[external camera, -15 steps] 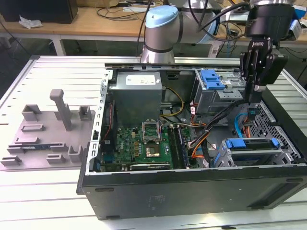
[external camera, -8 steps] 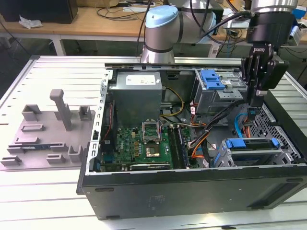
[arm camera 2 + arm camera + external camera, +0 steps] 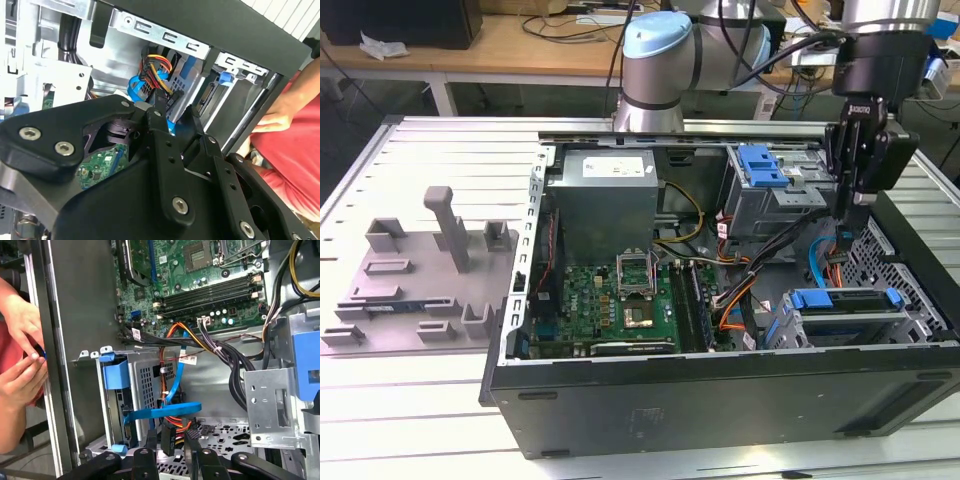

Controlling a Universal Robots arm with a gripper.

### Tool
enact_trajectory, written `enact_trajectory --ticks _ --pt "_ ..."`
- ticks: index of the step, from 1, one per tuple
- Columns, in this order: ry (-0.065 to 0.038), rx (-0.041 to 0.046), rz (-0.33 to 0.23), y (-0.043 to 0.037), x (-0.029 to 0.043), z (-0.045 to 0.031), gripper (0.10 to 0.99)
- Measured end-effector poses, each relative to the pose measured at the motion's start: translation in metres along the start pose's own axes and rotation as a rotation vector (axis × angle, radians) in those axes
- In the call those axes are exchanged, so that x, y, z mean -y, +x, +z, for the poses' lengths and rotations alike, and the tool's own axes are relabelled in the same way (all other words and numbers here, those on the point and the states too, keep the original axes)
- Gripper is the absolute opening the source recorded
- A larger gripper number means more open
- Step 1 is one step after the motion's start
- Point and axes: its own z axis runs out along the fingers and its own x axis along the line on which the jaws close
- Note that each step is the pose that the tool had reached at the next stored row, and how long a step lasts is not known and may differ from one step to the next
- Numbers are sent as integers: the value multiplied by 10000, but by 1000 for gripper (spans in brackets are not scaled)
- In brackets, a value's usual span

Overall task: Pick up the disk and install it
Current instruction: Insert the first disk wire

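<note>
The disk (image 3: 847, 302) looks already seated at the case's (image 3: 720, 392) four o'clock in the exterior view, with the end effector (image 3: 850, 208) closed on a black cable plug at its twelve o'clock.

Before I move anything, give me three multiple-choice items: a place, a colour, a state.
1. Where is the flat silver metal disk in its blue plastic bracket? A in the drive cage, exterior view's right; B on the grey fixture; C on the slatted table.
2. The flat ribbon cable near the black pincer is: A white; B blue; C green.
3. The black metal computer case is: A panelled shut; B upright; C lying open.
1A, it sits in the cage; 2B, seen in the first wrist view; 3C, its green motherboard shows.
</note>
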Motion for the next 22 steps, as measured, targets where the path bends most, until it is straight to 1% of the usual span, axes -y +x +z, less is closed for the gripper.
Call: enact_trajectory --ticks 1,3,5,6,8,9,11,12,13,15,16,17,18,19,22 --pt "-28 -46 81 -5 -1 11 349" --pt "-20 -142 106 -13 1 24 349" --pt "-1 -259 107 -18 4 33 349" --pt "15 -373 107 -22 7 40 349" --pt "34 -512 108 -32 6 50 349" --pt "40 -554 109 -46 5 44 349" --pt "42 -579 111 -53 4 42 349" --pt "49 -630 110 -55 3 40 349" --pt "60 -709 108 -63 3 36 349" --pt "116 -1113 106 -132 -7 3 349" --pt "162 -1430 105 -183 -14 -17 349" --pt "180 -1559 105 -203 -17 -21 349" --pt "189 -1612 105 -213 -19 -13 349" --pt "191 -1633 106 -224 -21 5 349" --pt "197 -1666 104 -251 -24 51 349"
